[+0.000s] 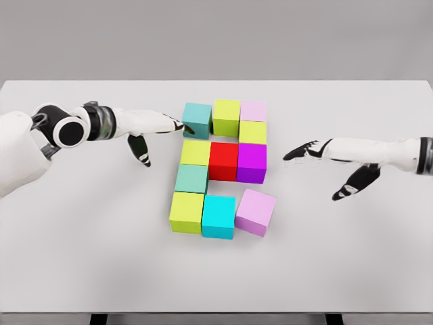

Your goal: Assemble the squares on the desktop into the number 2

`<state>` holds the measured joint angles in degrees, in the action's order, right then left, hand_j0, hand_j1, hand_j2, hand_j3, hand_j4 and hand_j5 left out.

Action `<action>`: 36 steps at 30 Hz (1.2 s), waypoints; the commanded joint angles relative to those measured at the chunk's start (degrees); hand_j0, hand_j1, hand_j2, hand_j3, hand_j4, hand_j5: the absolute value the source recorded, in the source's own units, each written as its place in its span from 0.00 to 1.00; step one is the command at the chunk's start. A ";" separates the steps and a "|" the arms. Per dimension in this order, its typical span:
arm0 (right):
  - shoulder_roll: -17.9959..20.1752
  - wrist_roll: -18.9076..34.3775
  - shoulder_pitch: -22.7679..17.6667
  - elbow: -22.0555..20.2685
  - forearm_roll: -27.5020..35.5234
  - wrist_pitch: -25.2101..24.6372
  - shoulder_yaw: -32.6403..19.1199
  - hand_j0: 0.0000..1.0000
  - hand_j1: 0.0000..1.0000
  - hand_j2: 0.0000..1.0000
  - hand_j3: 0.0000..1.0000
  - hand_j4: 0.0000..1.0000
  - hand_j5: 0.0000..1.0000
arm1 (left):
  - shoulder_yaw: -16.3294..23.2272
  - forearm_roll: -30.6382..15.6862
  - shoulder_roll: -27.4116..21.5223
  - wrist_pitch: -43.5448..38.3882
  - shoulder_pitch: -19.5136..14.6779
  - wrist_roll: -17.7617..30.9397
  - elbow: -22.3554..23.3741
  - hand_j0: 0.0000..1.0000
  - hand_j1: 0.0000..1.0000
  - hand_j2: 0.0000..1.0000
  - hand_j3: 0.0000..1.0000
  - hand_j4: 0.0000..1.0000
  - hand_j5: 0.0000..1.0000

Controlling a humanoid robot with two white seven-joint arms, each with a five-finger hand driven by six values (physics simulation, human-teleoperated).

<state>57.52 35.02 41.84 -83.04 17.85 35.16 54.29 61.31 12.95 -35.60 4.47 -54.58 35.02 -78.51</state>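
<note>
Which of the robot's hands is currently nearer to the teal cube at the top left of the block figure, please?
Left. The left hand reaches in with its fingertips at the teal cube. The right hand hovers apart, beyond the magenta cube.

Matte white rectangular tabletop (pixel 81 257), plain, against a grey backdrop.

Cubes, all solid-coloured and unpatterned:
- top row: teal cube (pixel 197 119), yellow-green cube (pixel 226 116), pale pink cube (pixel 254 111)
- below the pink: second yellow-green cube (pixel 252 132)
- middle row: yellow-green (pixel 195 152), red cube (pixel 223 160), magenta cube (pixel 252 162)
- below: muted teal-green cube (pixel 191 179)
- bottom row: yellow-green (pixel 187 212), bright cyan cube (pixel 218 217), lilac cube (pixel 256 212)

Left hand (pixel 152 132) and right hand (pixel 325 162): white shells, black fingers.
</note>
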 commanded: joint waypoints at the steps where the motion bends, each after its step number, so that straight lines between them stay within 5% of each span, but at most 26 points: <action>1: 0.23 -0.02 -0.09 1.30 16.94 -0.16 0.64 1.00 1.00 1.00 1.00 1.00 1.00 | -0.05 -0.12 0.36 -0.08 0.09 -0.02 0.11 1.00 1.00 1.00 1.00 1.00 1.00; 3: 0.23 -0.02 -0.09 1.13 26.70 -0.16 3.36 1.00 1.00 1.00 1.00 1.00 1.00 | -0.05 -0.03 0.62 -0.08 0.09 -0.02 0.11 1.00 1.00 1.00 1.00 1.00 1.00; 6: 0.14 -0.02 -0.26 0.60 29.96 -0.16 9.08 1.00 1.00 1.00 1.00 1.00 1.00 | -0.05 -0.03 1.24 -0.08 0.00 -0.02 0.90 1.00 1.00 1.00 1.00 1.00 1.00; 13: -0.04 -0.02 -3.60 -0.81 30.05 -0.16 11.98 1.00 1.00 1.00 1.00 1.00 1.00 | -0.05 -0.03 1.94 -0.08 -0.09 -0.02 1.87 1.00 1.00 1.00 1.00 1.00 1.00; 36: -4.08 -0.02 -3.60 -0.90 29.52 -0.16 15.41 1.00 1.00 1.00 1.00 1.00 1.00 | -0.05 -0.03 3.61 -0.08 -0.79 -0.02 4.33 1.00 1.00 1.00 1.00 1.00 1.00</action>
<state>53.79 35.00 38.15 -84.03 47.04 35.07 69.69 61.30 13.01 -32.09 4.39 -55.37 35.02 -74.39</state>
